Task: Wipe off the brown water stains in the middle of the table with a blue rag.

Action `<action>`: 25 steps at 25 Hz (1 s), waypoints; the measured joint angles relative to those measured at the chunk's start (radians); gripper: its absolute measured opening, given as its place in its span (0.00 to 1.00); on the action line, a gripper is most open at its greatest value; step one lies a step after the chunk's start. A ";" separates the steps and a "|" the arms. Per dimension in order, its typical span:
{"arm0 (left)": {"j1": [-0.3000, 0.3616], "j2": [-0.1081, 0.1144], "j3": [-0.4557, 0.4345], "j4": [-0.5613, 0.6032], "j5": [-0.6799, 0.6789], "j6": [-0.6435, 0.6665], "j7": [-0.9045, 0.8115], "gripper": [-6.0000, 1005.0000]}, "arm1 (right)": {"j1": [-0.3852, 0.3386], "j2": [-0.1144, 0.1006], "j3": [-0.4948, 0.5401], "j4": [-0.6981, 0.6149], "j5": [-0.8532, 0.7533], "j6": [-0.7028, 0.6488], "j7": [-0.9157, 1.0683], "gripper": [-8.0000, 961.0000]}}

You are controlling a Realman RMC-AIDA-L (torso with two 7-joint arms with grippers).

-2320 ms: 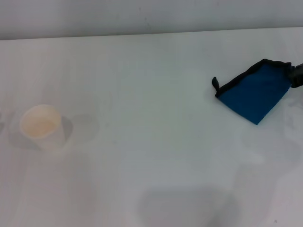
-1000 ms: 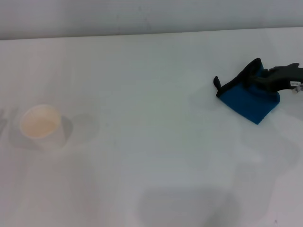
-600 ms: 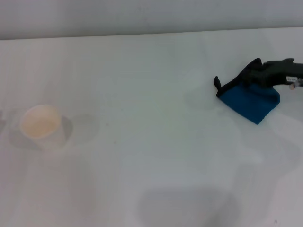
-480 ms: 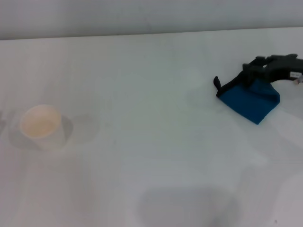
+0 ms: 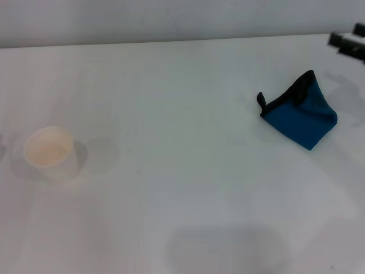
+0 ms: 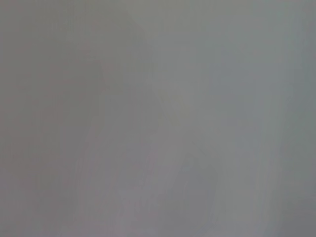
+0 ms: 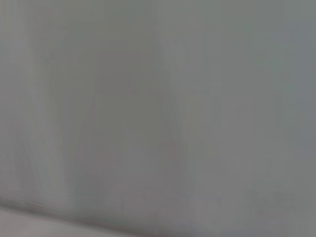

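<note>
The blue rag (image 5: pixel 301 117) lies on the right side of the white table (image 5: pixel 182 188), bunched so that one black-trimmed corner stands up in a peak, with its small black loop tab pointing left. Only a dark part of my right gripper (image 5: pixel 349 43) shows at the far right edge of the head view, beyond the rag and apart from it. The brown water stains do not show in any view; the middle of the tabletop looks plain white. My left gripper is out of view. Both wrist views show a blank grey surface, the right one also a strip of white table at the lower left.
A white paper cup (image 5: pixel 50 152) with a beige inside stands on the left side of the table. The table's far edge (image 5: pixel 171 42) runs across the top of the head view, with a grey wall behind it.
My right gripper was closed on the rag's far corner, holding it in a peak. It has since let go and drawn back up to the far right edge. The rag stays bunched.
</note>
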 joint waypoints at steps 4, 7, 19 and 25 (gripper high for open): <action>0.002 0.000 -0.002 0.000 0.000 0.000 0.000 0.87 | -0.009 -0.001 0.158 0.098 0.057 0.056 -0.163 0.87; 0.002 0.001 -0.003 0.000 0.000 0.000 0.000 0.87 | -0.010 -0.002 0.302 0.196 0.061 0.098 -0.321 0.90; 0.001 -0.002 -0.003 0.000 -0.004 -0.006 -0.001 0.87 | -0.016 -0.003 0.686 0.557 0.065 0.205 -0.884 0.90; 0.002 -0.006 -0.003 0.000 -0.006 -0.008 0.000 0.87 | -0.018 -0.003 0.741 0.620 0.066 0.178 -1.011 0.90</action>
